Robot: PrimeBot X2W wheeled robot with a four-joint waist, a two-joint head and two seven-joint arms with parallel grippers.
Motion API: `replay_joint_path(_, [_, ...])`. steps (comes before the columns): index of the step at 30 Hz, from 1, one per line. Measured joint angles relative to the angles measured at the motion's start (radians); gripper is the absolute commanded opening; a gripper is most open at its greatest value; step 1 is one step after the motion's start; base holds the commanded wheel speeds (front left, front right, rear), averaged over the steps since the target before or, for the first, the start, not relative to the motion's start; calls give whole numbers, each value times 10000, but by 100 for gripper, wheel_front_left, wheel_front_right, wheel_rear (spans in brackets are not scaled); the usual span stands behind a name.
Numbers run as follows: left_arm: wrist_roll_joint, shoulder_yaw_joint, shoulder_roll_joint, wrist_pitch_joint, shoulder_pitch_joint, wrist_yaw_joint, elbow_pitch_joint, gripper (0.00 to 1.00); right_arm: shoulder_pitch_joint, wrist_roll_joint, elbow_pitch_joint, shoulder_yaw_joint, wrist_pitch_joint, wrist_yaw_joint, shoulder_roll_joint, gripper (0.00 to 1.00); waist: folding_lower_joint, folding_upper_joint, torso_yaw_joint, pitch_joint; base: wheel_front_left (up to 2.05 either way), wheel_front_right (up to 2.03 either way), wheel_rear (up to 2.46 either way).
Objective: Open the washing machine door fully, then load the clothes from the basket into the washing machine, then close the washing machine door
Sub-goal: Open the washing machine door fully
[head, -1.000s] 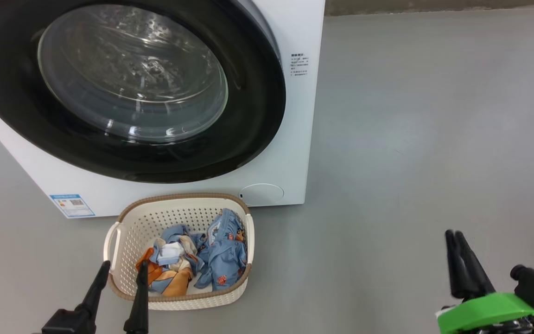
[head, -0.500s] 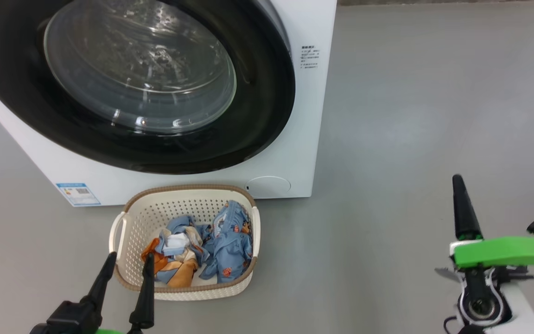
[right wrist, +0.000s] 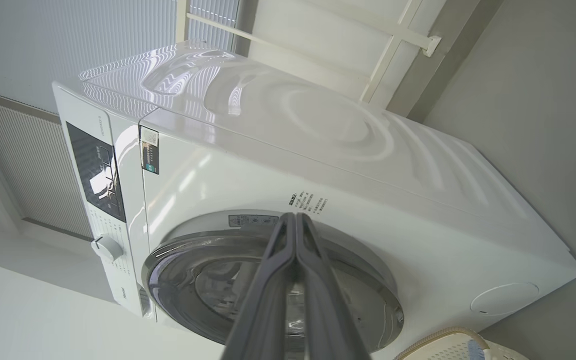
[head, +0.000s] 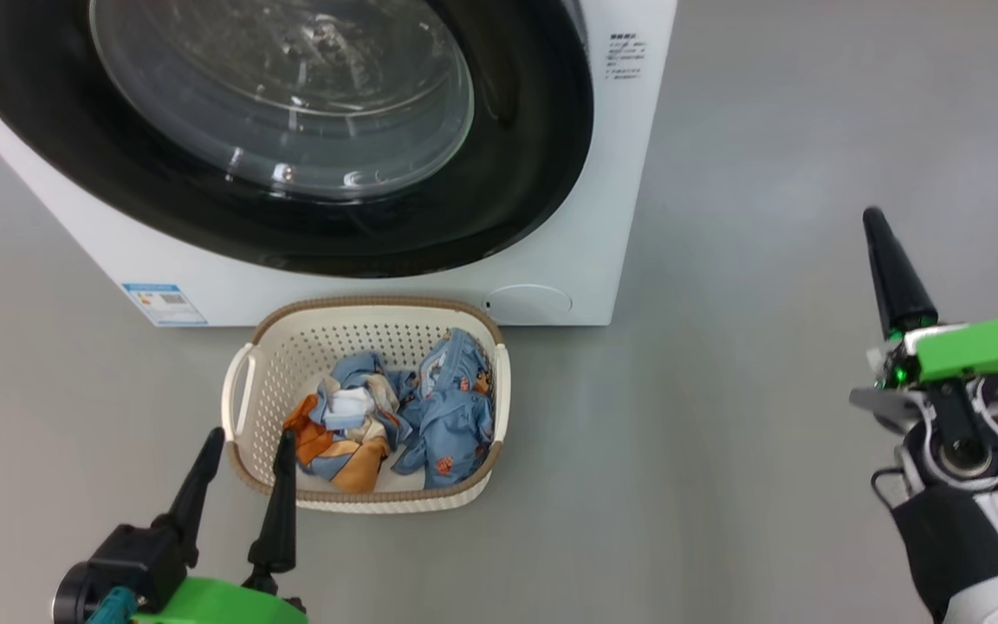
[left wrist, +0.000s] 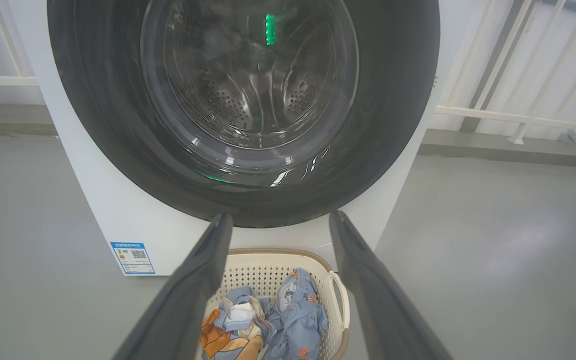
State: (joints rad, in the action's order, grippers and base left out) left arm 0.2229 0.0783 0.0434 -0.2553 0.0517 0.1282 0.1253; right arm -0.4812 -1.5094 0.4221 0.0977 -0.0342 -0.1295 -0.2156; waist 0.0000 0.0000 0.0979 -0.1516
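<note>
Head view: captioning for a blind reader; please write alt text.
A basket of clothes sits before the washing machine door. The open left gripper hovers by the basket; the shut right gripper points up at right.

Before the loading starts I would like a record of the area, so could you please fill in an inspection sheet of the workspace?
Surface: plain grey floor.
Job's things: white washing machine, its round door looks shut; cream basket on the floor just in front of it; blue and orange clothes piled inside the basket.
Clutter: nothing seen.
Grippers: left gripper open and empty, by the basket's near left rim; right gripper shut and empty, raised off to the machine's right.
Cables: thin dark cable looping at the right wrist.
Surroundings: white railing behind the machine.
</note>
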Motion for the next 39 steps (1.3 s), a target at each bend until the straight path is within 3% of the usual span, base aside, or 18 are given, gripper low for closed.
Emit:
replay_joint_path(13, [297,366,-33,0,682,0,-2,100,-2120,-694,802,105,1845,2,-708,0,0,0,493,-926,0,0,0])
replay_joint_path(27, [564,663,-52,-2,1213,0,-29,100,-3777,-1536,1085,44,4151,2,-984,0,0,0,1083,-1720,0,0,0])
replay_joint_path(39, [746,968,-63,-2,1646,0,-90,100,-5415,-2098,2178,-253,5919,2,-982,0,0,0,1349,-2343,0,0,0])
